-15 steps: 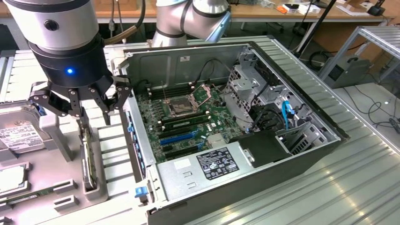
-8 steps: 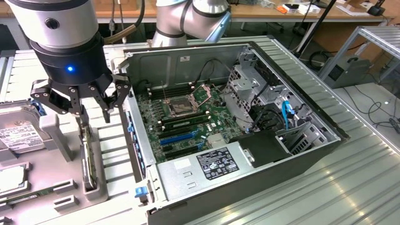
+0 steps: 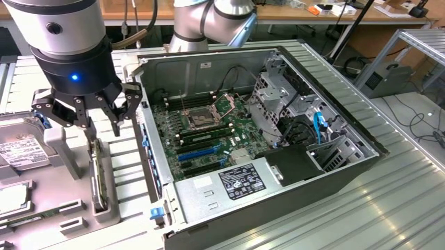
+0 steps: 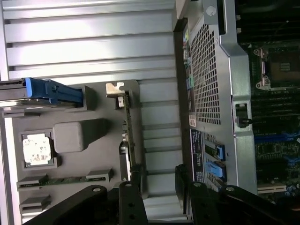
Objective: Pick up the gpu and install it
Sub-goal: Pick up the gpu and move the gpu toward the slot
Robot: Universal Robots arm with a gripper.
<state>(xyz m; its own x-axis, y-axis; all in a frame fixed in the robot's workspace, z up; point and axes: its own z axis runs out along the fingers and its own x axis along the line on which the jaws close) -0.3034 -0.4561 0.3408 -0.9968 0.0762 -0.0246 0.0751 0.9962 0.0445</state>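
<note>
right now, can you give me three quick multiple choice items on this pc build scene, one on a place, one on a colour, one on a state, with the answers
1. Where is the gpu?
A) on edge in the grey tray beside the computer case
B) plugged in inside the case
C) held up in the air

2. What colour is the light on the gripper body?
A) red
B) green
C) blue

3. How is the gripper?
A) open above the gpu
B) shut on the gpu
C) shut and empty

Answers:
1 A, the card stands in the tray at the exterior view's left of the case.
2 C, a blue dot glows there.
3 A, its fingers are spread and the card sits below them, ungripped.
</note>
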